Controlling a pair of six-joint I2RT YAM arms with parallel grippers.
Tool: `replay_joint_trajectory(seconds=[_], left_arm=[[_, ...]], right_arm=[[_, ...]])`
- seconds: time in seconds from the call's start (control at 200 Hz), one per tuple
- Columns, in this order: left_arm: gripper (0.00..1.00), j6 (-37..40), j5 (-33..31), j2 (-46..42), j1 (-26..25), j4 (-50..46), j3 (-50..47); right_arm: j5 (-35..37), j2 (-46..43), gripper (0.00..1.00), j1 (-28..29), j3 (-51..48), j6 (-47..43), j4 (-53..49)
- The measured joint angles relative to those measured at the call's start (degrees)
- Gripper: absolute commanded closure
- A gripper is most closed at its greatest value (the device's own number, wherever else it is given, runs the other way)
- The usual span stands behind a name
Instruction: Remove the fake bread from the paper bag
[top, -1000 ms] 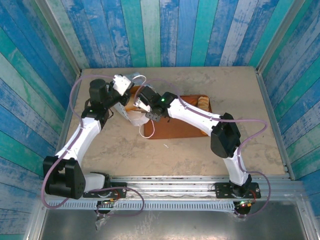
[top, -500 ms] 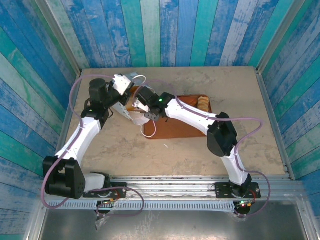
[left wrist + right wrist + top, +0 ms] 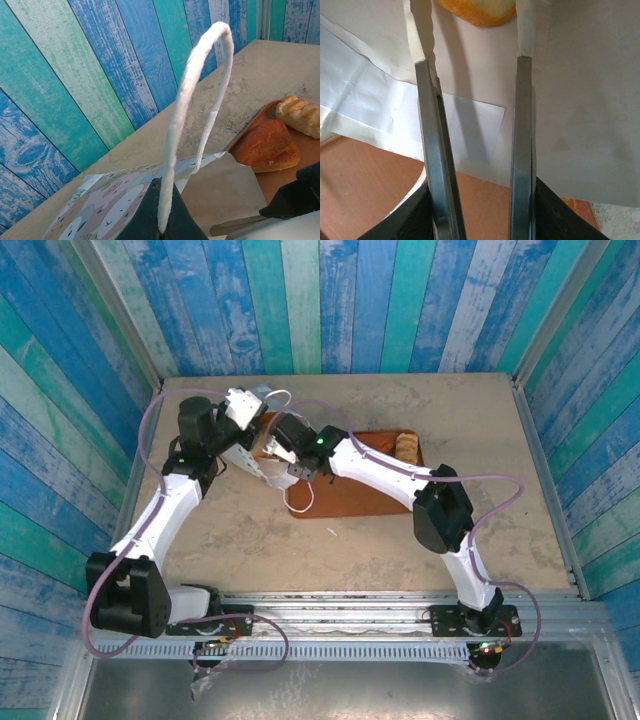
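The paper bag [image 3: 243, 455] lies tipped at the tray's left end, its pastel print [image 3: 100, 200] showing in the left wrist view. My left gripper [image 3: 243, 410] [image 3: 165, 222] is shut on the bag's white cord handle [image 3: 200, 80] and holds it up. My right gripper [image 3: 272, 450] [image 3: 475, 10] is inside the bag's white interior [image 3: 580, 100]. Its taped fingertips [image 3: 420, 30] sit against both sides of an orange piece of fake bread [image 3: 477, 12], which is cut off at the frame's top. Two more pieces of fake bread [image 3: 265, 147] [image 3: 302, 114] lie on the tray.
The flat reddish-brown tray [image 3: 350, 495] [image 3: 285, 182] [image 3: 365, 185] sits mid-table under the right arm, with a loaf [image 3: 406, 446] at its far right corner. The bag's other cord loop [image 3: 298, 502] trails onto the tray. Blue-green plank walls enclose the table.
The right gripper has pushed a little further left into the bag and its jaws have narrowed round the bread. The left gripper has kept hold of the handle.
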Motion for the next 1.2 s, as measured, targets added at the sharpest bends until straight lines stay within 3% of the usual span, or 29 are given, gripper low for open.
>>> replay_joint_trajectory(seconds=[0.27, 0.856, 1.197], left_arm=[[1.0, -0.2, -1.03, 0.0, 0.0, 1.25, 0.0], [1.0, -0.2, -1.29, 0.0, 0.0, 2.14, -0.02], [1.0, -0.28, -2.6, 0.0, 0.0, 3.23, -0.48]], right_arm=[[1.42, -4.68, 0.66, 0.52, -4.55, 1.33, 1.73], [7.45, -12.09, 0.66, 1.57, -7.69, 3.15, 3.5], [11.61, -15.06, 0.65, 5.33, -8.98, 4.31, 0.26]])
